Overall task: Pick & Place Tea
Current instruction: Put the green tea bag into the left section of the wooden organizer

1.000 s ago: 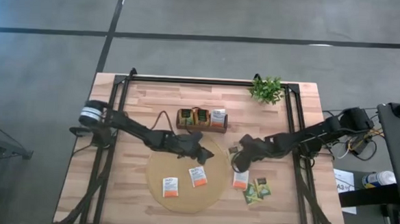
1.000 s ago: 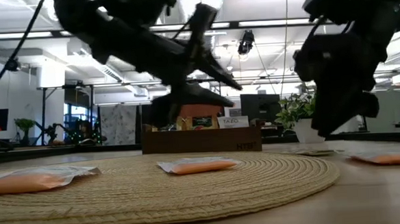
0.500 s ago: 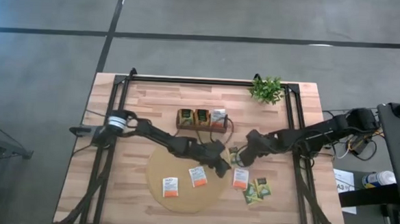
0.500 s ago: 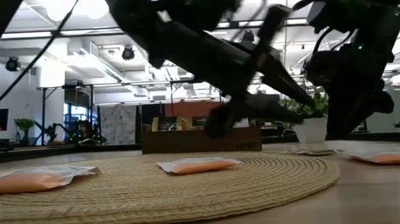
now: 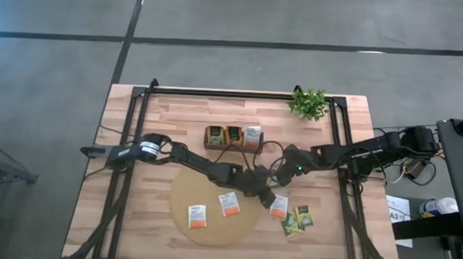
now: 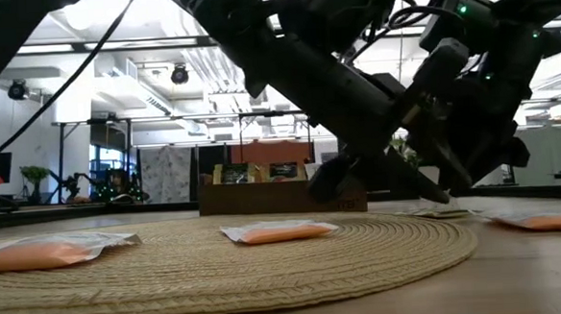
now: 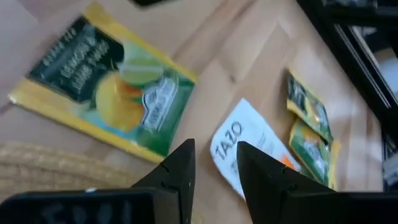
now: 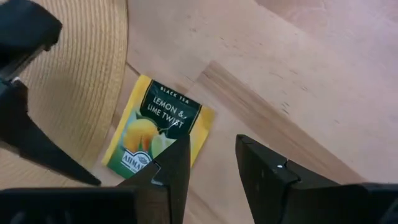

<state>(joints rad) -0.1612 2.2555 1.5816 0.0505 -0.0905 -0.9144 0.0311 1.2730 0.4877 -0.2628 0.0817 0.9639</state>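
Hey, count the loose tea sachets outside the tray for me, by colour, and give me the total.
White-and-orange sachets: 3
Yellow-green sachets: 3, counting the lemon-lime sachet at the edge of the mat
Total: 6

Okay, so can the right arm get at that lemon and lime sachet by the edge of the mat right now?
Probably yes. The right gripper hangs just over the lemon and lime sachet, jaws open, nothing lying on it. But the left gripper is crowding the same spot at the mat edge, so the arms could bump.
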